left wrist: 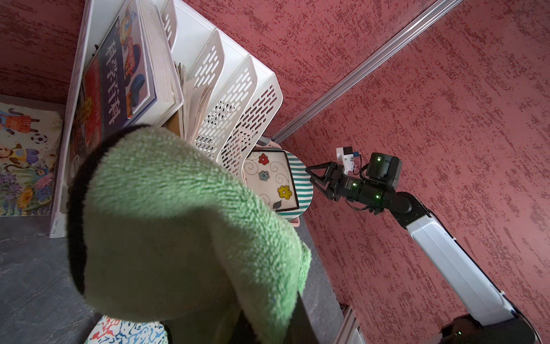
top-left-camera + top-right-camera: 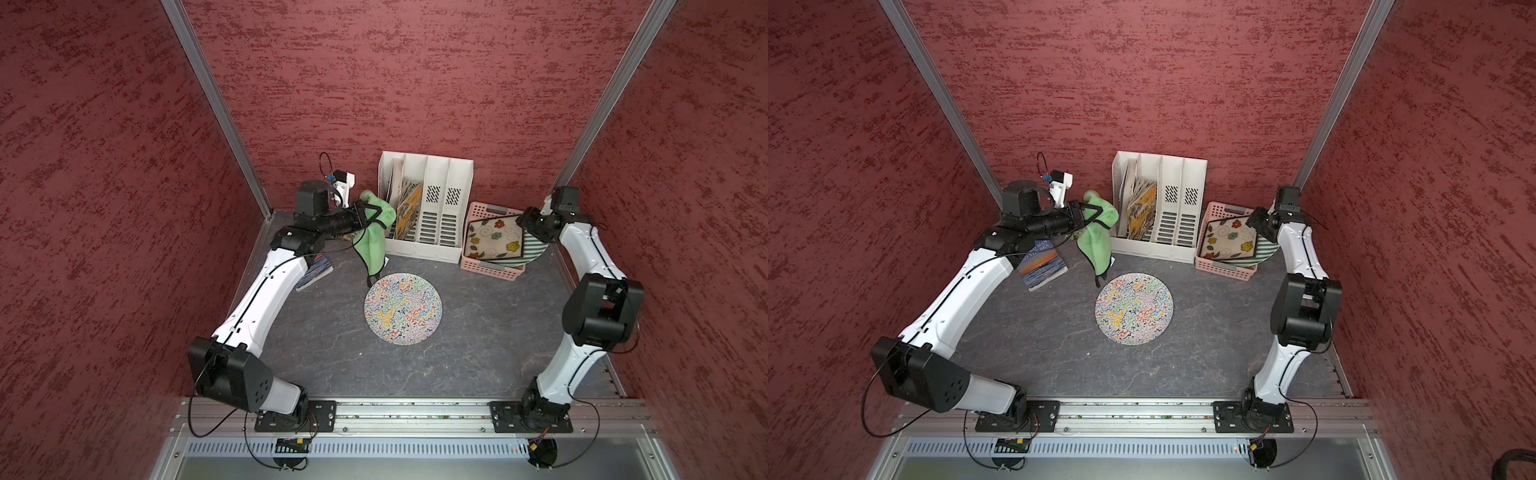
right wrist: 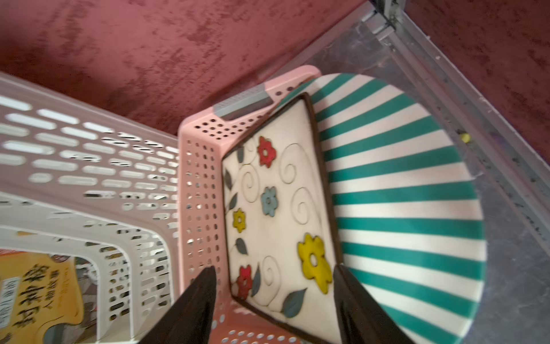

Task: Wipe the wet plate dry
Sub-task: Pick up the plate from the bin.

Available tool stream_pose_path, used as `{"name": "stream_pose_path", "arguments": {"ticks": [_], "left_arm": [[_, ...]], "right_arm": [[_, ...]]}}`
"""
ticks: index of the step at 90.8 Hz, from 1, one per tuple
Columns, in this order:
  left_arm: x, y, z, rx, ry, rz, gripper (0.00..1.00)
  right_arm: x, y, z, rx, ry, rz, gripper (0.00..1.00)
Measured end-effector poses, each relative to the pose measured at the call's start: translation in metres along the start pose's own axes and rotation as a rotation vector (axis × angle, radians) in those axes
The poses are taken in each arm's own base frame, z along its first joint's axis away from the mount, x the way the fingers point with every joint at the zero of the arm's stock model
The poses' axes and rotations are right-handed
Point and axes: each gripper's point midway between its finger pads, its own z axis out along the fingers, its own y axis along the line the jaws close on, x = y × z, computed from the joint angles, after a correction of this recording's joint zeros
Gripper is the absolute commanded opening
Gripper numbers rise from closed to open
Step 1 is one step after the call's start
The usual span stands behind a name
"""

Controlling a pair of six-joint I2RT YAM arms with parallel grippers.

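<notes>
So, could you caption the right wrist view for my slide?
Open right gripper over floral plate and striped plate at pink basket.

I see a dark grey, marble-veined tabletop (image 2: 478, 332). A round plate (image 2: 402, 308) with multicoloured squiggles lies flat near its middle, in both top views (image 2: 1133, 308). Along the back wall stands a white slotted file rack (image 2: 432, 216); a pink perforated basket (image 2: 490, 266) sits just beside its right end. Toward the left, a paperback (image 2: 1042, 266) with a sea-at-sunset cover lies flat, partly under an arm. In the left wrist view a cartoon-animal picture book (image 1: 26, 160) sits beside the rack's far end; flat or leaning, I cannot tell.
</notes>
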Motion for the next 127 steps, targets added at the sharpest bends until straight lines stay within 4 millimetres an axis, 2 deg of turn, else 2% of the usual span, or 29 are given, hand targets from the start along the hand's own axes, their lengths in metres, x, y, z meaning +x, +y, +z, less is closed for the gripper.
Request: {"name": "stream_pose_path", "arguments": {"ticks": [17, 33, 50, 58, 74, 79, 88, 98, 107, 117, 127], "left_arm": [[0.007, 0.0, 0.001, -0.002, 0.012, -0.003, 0.0], [0.014, 0.004, 0.001, -0.015, 0.018, -0.008, 0.0], [0.016, 0.005, 0.001, -0.02, 0.018, -0.011, 0.0], [0.016, 0.005, 0.001, -0.019, 0.018, -0.014, 0.0], [0.017, 0.002, 0.002, -0.012, 0.024, -0.027, 0.0], [0.019, 0.0, 0.003, -0.008, 0.029, -0.029, 0.0], [0.023, -0.004, 0.005, 0.001, 0.038, -0.026, 0.0], [0.024, -0.006, 0.006, 0.004, 0.042, -0.025, 0.0], [0.025, -0.006, 0.006, 0.005, 0.043, -0.025, 0.0], [0.021, -0.013, 0.008, 0.016, 0.038, -0.016, 0.0], [0.014, -0.029, 0.009, 0.042, 0.028, 0.009, 0.0]], "right_arm": [[0.001, -0.018, 0.027, 0.079, 0.071, -0.021, 0.75], [0.02, -0.031, 0.045, 0.105, 0.158, -0.029, 0.74], [0.03, -0.02, 0.064, 0.02, 0.216, -0.028, 0.67], [0.03, -0.018, 0.067, -0.033, 0.233, -0.006, 0.53], [0.034, -0.02, 0.075, -0.106, 0.253, 0.044, 0.08], [0.029, -0.006, 0.069, -0.198, 0.249, 0.045, 0.0], [0.026, 0.007, 0.066, -0.208, 0.227, 0.041, 0.0], [0.03, 0.013, 0.066, -0.225, 0.227, 0.056, 0.0], [0.031, 0.016, 0.058, -0.232, 0.214, 0.085, 0.0], [0.028, 0.022, 0.038, -0.248, 0.176, 0.111, 0.0], [0.016, 0.035, 0.004, -0.282, 0.096, 0.112, 0.0]]}}
